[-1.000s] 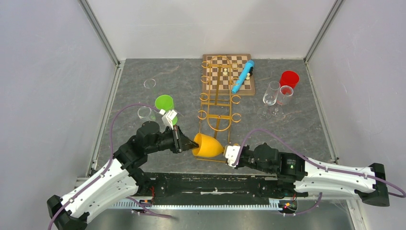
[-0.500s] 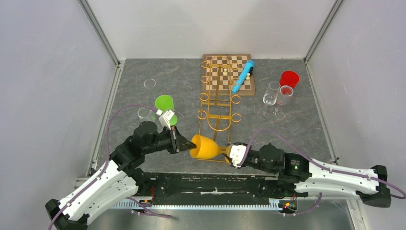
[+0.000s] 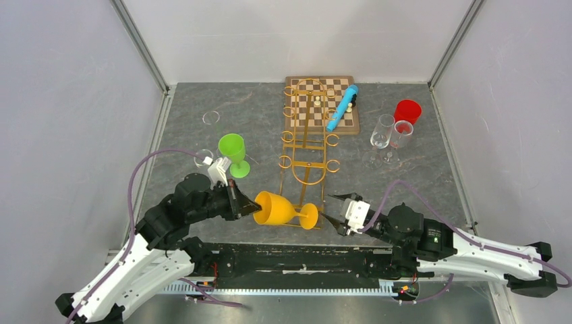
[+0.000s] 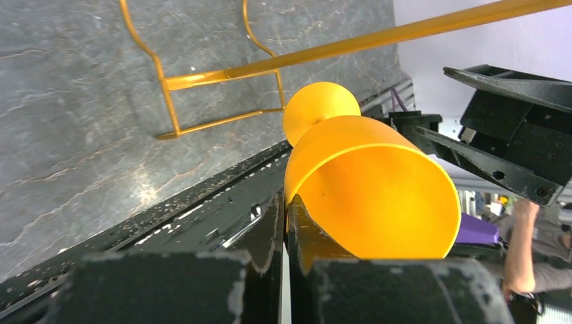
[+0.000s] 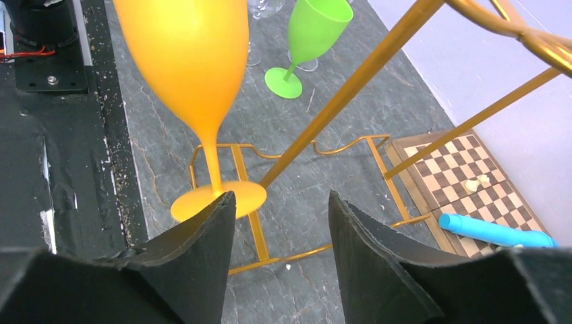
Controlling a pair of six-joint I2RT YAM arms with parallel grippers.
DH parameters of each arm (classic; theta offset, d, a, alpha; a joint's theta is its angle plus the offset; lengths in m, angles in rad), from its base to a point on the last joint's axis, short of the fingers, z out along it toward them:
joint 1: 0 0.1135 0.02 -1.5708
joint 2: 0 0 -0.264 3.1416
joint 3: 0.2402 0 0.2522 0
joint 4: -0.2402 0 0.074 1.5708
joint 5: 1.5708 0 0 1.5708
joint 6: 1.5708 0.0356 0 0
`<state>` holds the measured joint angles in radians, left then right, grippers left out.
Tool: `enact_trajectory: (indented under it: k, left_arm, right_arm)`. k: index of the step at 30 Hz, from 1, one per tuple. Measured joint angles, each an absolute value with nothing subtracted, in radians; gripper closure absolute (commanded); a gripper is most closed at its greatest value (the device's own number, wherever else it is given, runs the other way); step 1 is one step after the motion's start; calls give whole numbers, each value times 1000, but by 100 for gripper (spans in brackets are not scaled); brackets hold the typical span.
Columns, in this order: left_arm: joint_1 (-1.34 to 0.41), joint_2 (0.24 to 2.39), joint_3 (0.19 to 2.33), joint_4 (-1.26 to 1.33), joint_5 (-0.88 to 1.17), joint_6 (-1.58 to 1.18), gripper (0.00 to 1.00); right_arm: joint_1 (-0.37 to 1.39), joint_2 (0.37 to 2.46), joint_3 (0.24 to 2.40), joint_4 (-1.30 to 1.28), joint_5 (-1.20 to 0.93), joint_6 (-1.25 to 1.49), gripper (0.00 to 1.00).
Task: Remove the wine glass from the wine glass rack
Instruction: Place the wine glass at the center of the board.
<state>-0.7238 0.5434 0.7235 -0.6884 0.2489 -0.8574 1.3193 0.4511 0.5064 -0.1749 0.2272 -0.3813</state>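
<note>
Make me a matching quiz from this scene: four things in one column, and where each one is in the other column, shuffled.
Things:
1 orange glass
2 green glass
3 blue tube
4 red cup

Places:
A on the chessboard
B in the left pincer
C upright, left of the rack
D far right, by the clear glasses

Pairs: 1-B, 2-C, 3-A, 4-D

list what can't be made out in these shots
Left wrist view: the orange glass rim where the left end effector pinches it, hidden by the fingers.
Right wrist view: that glass's rim, cut off by the top edge.
Top view: chess pieces, too small to identify.
</note>
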Motion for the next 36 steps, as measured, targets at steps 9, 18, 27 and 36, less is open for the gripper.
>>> enact_trajectory:
  k: [9,18,27,36]
  left_arm:
    - [-724,552,849,-904,77,-825,98]
    - [-724,622,972,-1077,-147,-766,98]
    - [-724,778,1014,-1128,-366,-689,98]
    - [-675,947,1015,-1087,-453,-615,98]
  right_arm:
    - [1319,404,483,-190,244,-364,44]
    - [1319,357,447,-196,253,-359,42]
    - [1319,362,406,-163,253,-352,43]
    - [1319,420,402,-105,260,-287,43]
